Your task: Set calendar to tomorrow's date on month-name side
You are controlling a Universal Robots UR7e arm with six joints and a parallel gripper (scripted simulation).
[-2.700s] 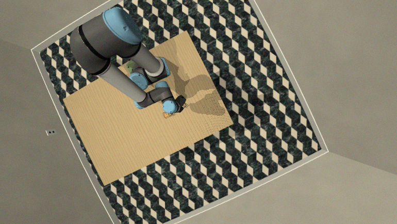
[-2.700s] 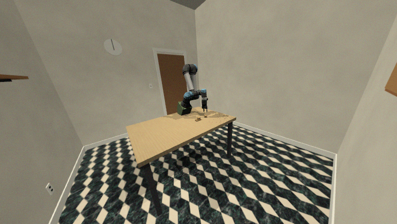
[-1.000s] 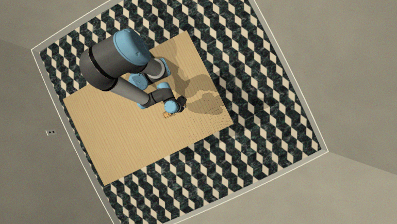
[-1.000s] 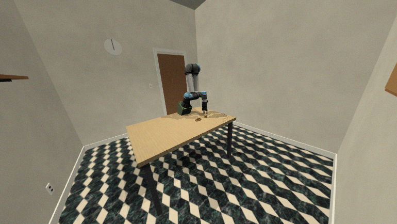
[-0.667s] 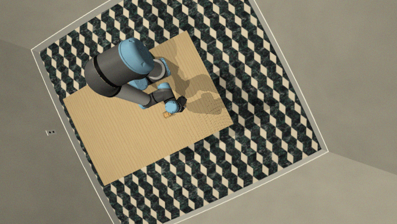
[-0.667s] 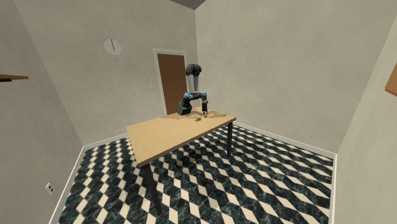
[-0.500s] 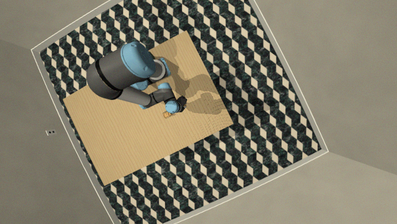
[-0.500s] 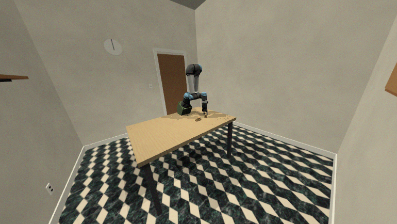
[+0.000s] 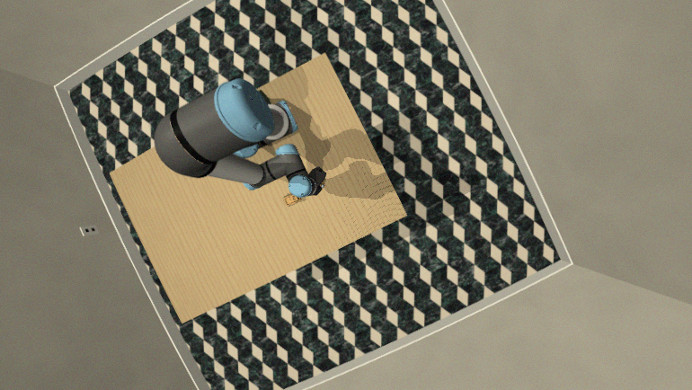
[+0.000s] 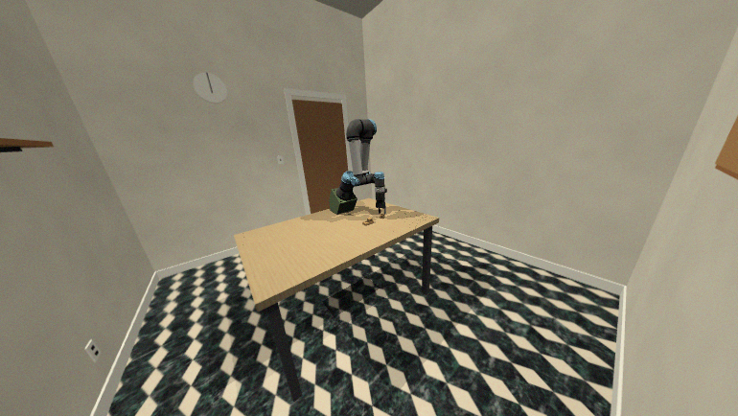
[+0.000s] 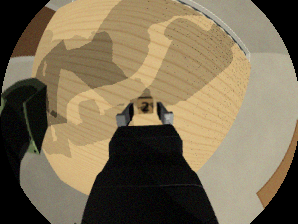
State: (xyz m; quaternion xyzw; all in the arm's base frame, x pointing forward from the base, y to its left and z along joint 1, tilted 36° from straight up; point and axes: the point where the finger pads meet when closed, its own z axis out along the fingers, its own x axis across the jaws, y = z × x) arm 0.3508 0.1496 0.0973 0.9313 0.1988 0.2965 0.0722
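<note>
The calendar tray [image 9: 288, 200] [image 10: 366, 222] lies on the table, small in the top and exterior views. Something raised, apparently a cube, shows at its right part, but its digit and the month's name are too small to read. A wooden cube [image 11: 145, 105] [image 10: 382, 216] is on the table apart from the tray; its face toward the wrist camera shows a dark 2. My gripper [image 11: 145, 107] [image 10: 380, 211] points down and is open, its fingertips close to this cube, one toward each side. The cube is not clamped. Exact fingertip height beside it is hard to tell.
The wooden table [image 9: 208, 232] [image 10: 310, 253] carries the arm's dark green base block [image 10: 341, 201] [image 11: 35, 117] at its back. The tray is a short way from the gripper, on the table's right side as the exterior camera sees it. The arm's shadow falls around the cube.
</note>
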